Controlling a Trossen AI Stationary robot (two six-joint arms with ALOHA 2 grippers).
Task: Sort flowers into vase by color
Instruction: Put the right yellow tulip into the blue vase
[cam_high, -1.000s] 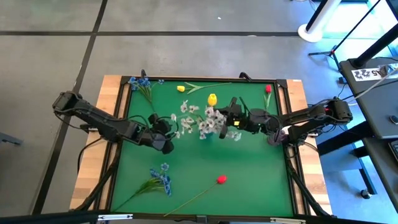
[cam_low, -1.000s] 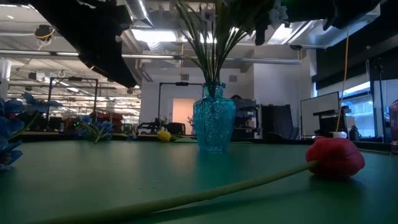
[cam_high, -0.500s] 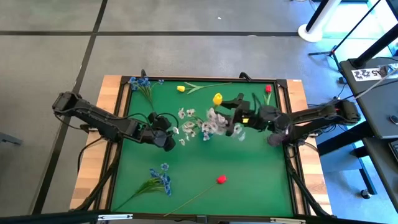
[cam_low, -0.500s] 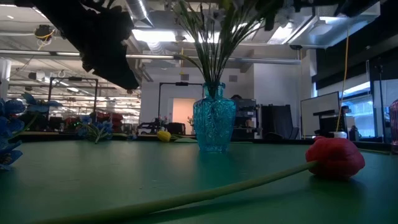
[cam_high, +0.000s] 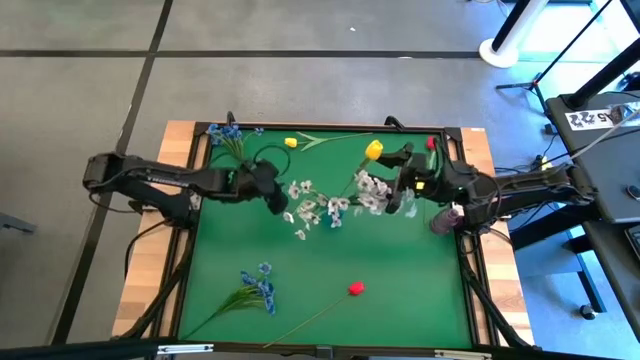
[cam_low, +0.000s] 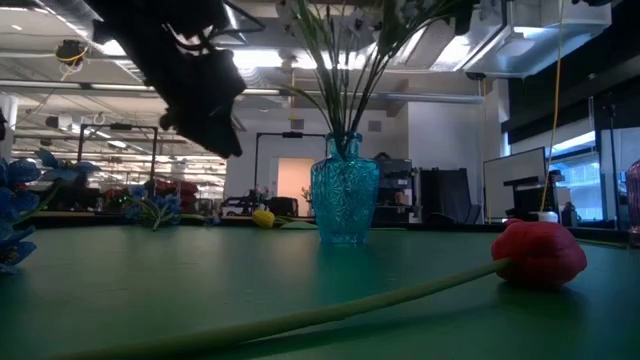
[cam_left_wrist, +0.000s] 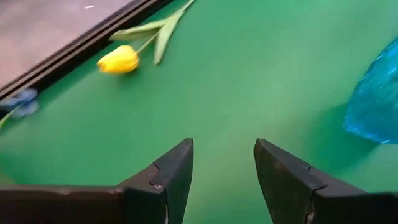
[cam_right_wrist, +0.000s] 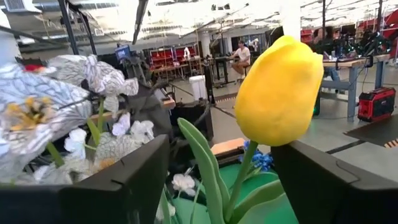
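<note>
A blue glass vase (cam_low: 344, 200) stands mid-table with white sprigs (cam_high: 325, 205) and one yellow tulip (cam_high: 373, 150) in it, the tulip leaning toward the right. My right gripper (cam_high: 394, 182) is open just right of the bouquet. Its fingers stand on either side of that tulip's stem (cam_right_wrist: 241, 177), with gaps showing. My left gripper (cam_high: 274, 194) hovers open over bare green mat left of the vase. A second yellow tulip (cam_left_wrist: 118, 60) lies flat near the far edge. Blue sprigs (cam_high: 225, 133) and a red tulip (cam_high: 431, 143) lie at the far corners.
More blue sprigs (cam_high: 258, 286) and a long-stemmed red tulip (cam_high: 354, 288) lie on the mat near the front edge. A raised dark frame (cam_high: 330, 129) borders the green mat. Bare mat lies between the vase and the front flowers.
My right gripper has opened and drawn back toward the table's right edge. The yellow tulip's bloom has swung rightward with it and now leans out of the vase. The white sprigs have shifted. My left gripper has moved toward the far edge, staying open.
</note>
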